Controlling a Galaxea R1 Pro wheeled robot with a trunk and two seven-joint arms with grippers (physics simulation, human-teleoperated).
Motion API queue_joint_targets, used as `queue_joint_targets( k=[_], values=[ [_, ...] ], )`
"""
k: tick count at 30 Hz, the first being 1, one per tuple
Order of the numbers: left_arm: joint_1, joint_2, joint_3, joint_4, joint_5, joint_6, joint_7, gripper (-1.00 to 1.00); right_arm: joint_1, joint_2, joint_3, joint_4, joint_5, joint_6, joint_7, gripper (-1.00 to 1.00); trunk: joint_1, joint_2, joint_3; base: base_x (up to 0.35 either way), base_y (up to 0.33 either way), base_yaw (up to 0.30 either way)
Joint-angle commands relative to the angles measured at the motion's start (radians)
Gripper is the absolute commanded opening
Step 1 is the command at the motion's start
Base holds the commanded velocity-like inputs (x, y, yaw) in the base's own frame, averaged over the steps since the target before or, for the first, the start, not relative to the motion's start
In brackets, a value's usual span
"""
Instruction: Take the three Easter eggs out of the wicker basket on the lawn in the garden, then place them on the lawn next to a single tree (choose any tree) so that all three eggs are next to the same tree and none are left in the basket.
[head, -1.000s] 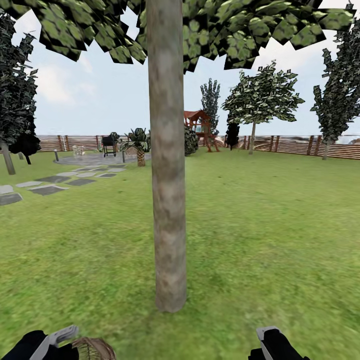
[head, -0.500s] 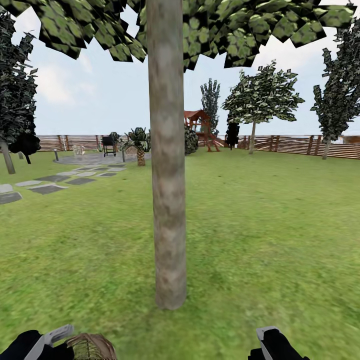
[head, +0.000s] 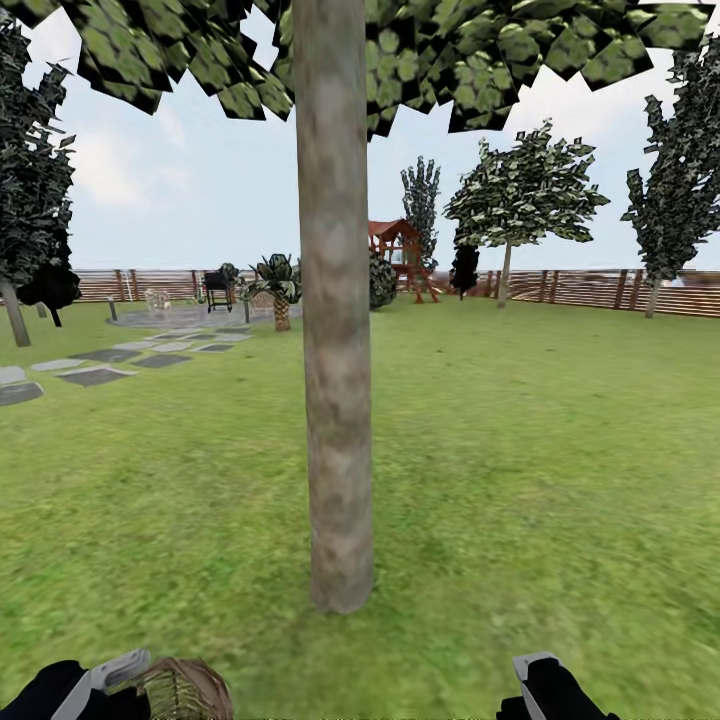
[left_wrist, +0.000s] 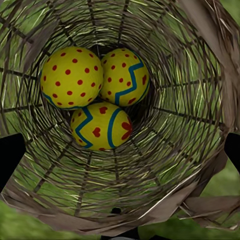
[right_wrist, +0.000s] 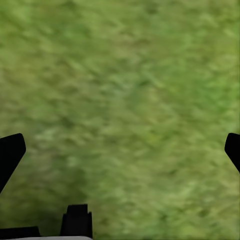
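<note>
The robot faces a tree (head: 335, 400) whose thick trunk rises from the lawn (head: 520, 480) at 12 o'clock in the head view. The wicker basket (head: 185, 690) sits at 7 o'clock of that view, hard against the left end effector (head: 105, 680). The left wrist view looks straight down into the basket's mouth, with dark fingertips at either edge of the frame outside the weave. Whether those fingers grip the rim or merely flank it cannot be told.

All three Easter eggs (left_wrist: 100, 95) lie touching at the bottom of the basket, a spotted one at 10 o'clock, a zigzag one at 1 o'clock and a heart-marked one at 6 o'clock.

The right end effector (head: 540, 685) is at 5 o'clock in the head view, and its wrist view shows it spread wide over bare grass, holding nothing.

The eggs look smooth, rounded and light, so they would likely slip or roll under a poor pinch. Each is best taken across its middle. The basket is deep and narrow, leaving little room; its woven wall seems stiff enough to grip at the rim.
</note>
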Motion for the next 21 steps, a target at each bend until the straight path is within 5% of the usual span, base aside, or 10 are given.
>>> queue_joint_targets(
  k=[1,21],
  values=[
    [0.000,0.000,0.007,-0.001,-0.003,0.006,-0.004,1.00,-0.001,-0.001,0.006,-0.001,0.005,0.006,-0.001,1.00,0.004,-0.008,-0.004,0.000,0.000,0.000],
    [0.000,0.000,0.007,-0.001,-0.003,0.006,-0.004,1.00,-0.001,0.000,0.007,-0.001,0.005,0.006,-0.001,1.00,0.081,-0.148,-0.067,0.000,0.000,0.000]
  ],
)
